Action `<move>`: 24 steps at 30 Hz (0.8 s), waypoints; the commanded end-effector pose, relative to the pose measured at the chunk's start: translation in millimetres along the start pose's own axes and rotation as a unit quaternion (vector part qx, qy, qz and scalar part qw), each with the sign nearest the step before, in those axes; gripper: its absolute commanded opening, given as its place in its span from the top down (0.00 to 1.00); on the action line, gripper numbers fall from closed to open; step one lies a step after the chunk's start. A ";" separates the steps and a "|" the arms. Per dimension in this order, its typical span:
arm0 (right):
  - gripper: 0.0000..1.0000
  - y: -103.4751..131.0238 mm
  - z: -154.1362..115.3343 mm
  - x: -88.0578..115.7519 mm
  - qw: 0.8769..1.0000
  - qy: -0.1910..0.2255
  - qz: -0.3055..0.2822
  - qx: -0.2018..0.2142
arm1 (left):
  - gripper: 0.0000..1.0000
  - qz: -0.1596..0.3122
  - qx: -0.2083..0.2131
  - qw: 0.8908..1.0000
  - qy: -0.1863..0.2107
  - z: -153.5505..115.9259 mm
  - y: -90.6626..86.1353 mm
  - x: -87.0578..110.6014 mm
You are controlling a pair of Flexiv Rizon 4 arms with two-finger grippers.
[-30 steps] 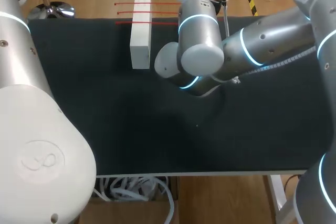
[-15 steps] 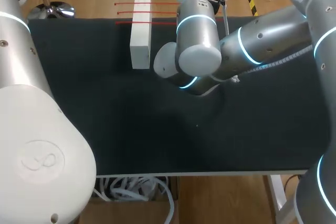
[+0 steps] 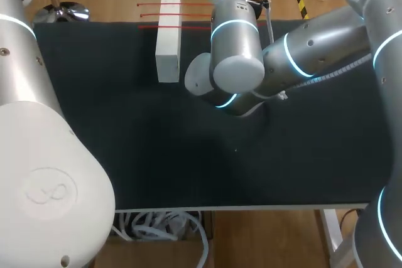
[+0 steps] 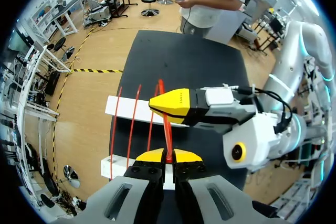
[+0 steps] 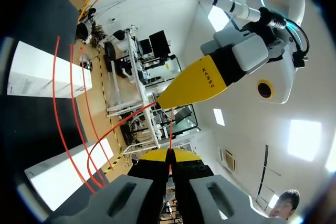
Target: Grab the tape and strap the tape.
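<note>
Head view: black table (image 3: 125, 142) bearing one white block (image 3: 168, 42) near its far edge. Three strands of red tape (image 3: 195, 14) run side by side across the block's far end towards the right arm (image 3: 301, 54). That arm reaches in past the middle, and both grippers are out of view past the top edge here. The left arm (image 3: 38, 155) fills the near left corner. Left wrist view: left gripper (image 4: 168, 155), yellow tips clenched on a single strand of tape (image 4: 167, 137). The strand rises straight ahead past the right gripper (image 4: 163, 104), which lies crosswise just ahead. The laid strands run alongside, over the white block (image 4: 131, 109). Right wrist view: right gripper (image 5: 169, 154), tips likewise pinched on the tape (image 5: 170, 129). The left gripper (image 5: 170, 98) is close ahead on the same strand, and the other strands curve away across the white block (image 5: 42, 72). Step in hand, as judged: strapping a fourth strand, held at two points near each other. Handling advice: keep both pinches firm, draw the hands apart evenly so the strand stays taut without snapping, lay it parallel to the three already down, and keep the yellow tips clear of each other.
</note>
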State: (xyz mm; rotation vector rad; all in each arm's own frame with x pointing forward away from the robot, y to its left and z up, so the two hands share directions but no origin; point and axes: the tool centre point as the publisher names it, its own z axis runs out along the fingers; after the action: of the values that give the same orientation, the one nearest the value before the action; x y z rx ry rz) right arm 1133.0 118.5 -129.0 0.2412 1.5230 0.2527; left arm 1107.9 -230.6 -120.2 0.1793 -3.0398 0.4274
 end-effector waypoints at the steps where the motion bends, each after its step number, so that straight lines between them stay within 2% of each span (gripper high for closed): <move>1: 1.00 1.9 -0.7 -3.2 1.000 -0.002 0.000 0.004 | 1.00 -0.001 -0.003 1.000 0.001 -1.4 -1.4 -0.2; 24: 1.00 3.1 0.5 1.1 1.000 -0.009 0.001 0.016 | 1.00 -0.001 -0.003 1.000 0.001 -1.4 -1.4 -0.2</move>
State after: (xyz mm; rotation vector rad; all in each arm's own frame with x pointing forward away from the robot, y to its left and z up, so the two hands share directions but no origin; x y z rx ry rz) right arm 1133.4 119.3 -129.8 0.2692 1.5068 0.2303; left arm 1107.9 -230.6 -120.2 0.1793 -3.0398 0.4274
